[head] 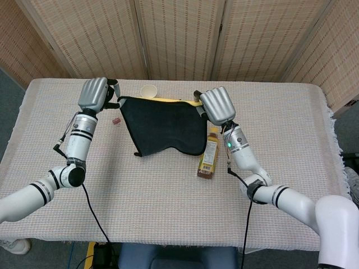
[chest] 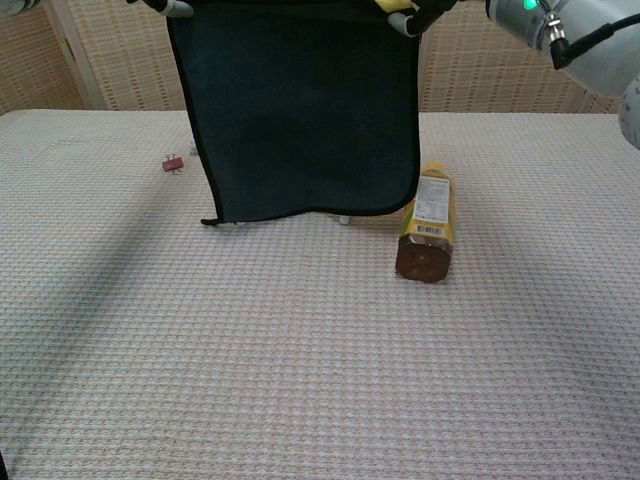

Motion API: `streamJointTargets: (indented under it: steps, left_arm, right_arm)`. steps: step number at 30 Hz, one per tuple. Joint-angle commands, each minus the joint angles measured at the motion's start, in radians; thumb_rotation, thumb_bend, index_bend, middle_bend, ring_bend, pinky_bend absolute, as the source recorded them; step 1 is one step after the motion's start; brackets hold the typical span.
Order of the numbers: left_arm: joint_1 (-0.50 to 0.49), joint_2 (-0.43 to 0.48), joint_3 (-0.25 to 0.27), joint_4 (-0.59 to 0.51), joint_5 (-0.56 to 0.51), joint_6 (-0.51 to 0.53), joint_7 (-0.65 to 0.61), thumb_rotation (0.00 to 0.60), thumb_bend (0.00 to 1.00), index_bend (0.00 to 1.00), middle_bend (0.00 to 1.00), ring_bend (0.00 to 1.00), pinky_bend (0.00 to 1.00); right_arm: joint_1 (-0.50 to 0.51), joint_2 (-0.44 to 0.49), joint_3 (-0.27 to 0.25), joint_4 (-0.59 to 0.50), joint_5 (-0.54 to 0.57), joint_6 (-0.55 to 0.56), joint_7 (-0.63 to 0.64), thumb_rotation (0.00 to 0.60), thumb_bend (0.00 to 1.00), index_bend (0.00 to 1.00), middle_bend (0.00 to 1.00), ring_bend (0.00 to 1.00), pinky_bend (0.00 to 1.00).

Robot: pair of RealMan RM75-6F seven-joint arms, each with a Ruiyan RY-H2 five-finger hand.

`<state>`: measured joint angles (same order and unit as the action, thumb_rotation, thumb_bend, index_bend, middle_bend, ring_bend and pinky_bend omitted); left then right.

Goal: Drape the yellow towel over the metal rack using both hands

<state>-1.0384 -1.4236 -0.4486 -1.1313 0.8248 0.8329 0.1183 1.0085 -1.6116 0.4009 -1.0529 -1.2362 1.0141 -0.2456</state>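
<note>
both hands are up over the far half of the table with the towel [head: 168, 126] stretched flat between them. left hand [head: 94, 94] pinches one top corner, right hand [head: 217, 105] pinches the other. the towel hangs as a dark sheet; only a thin yellow strip shows along its top edge in the head view and a yellow bit at the right corner in the chest view. its bottom hem sits just above the tablecloth [head: 168, 213], maybe brushing it, can't tell.

step looks like the carry and spread stage, towel lifted and held taut, not draped yet. next move likely needs both hands going forward together at level height, then lowering over the bar.

metal rack not visible anywhere, probably behind the hanging towel, so can't judge the gap to it. fingertips show at the towel's top corners from above and at the frame top in the chest view. bottle [chest: 428, 226] lies just beside the towel's lower right edge; paper cup [head: 148, 91] and a small red clip [chest: 173, 163] sit nearby.
</note>
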Motion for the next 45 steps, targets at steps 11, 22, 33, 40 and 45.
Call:
streamJointTargets:
  steps: [11, 22, 33, 40, 45]
  left_arm:
    - [-0.029, -0.043, 0.014, 0.107, -0.038, -0.043, 0.028, 0.6, 0.33, 0.63, 0.95, 0.77, 0.96]
    - [-0.034, -0.035, 0.047, 0.109, -0.06, -0.096, 0.072, 0.6, 0.22, 0.17, 0.45, 0.42, 0.81]
    - [0.017, 0.012, 0.068, 0.024, -0.058, -0.092, 0.047, 0.6, 0.22, 0.07, 0.23, 0.12, 0.4]
    - [0.101, 0.075, 0.089, -0.105, -0.004, -0.019, -0.003, 0.6, 0.22, 0.05, 0.2, 0.09, 0.34]
    - [0.161, 0.124, 0.11, -0.202, 0.024, 0.03, -0.021, 0.6, 0.22, 0.07, 0.2, 0.09, 0.34]
  right_arm:
    - [0.055, -0.064, 0.001, 0.082, 0.04, -0.041, -0.006, 0.6, 0.46, 0.67, 0.93, 1.0, 1.0]
    - [0.055, -0.054, 0.003, 0.036, 0.141, -0.094, -0.107, 0.6, 0.22, 0.07, 0.86, 1.0, 1.0]
    - [-0.014, 0.026, -0.035, -0.097, 0.171, -0.053, -0.159, 0.6, 0.15, 0.0, 0.75, 0.94, 1.0]
    - [-0.098, 0.116, -0.088, -0.22, 0.103, 0.023, -0.13, 0.6, 0.15, 0.0, 0.67, 0.84, 1.0]
    - [-0.166, 0.194, -0.123, -0.325, 0.069, 0.065, -0.097, 0.6, 0.16, 0.01, 0.58, 0.74, 0.93]
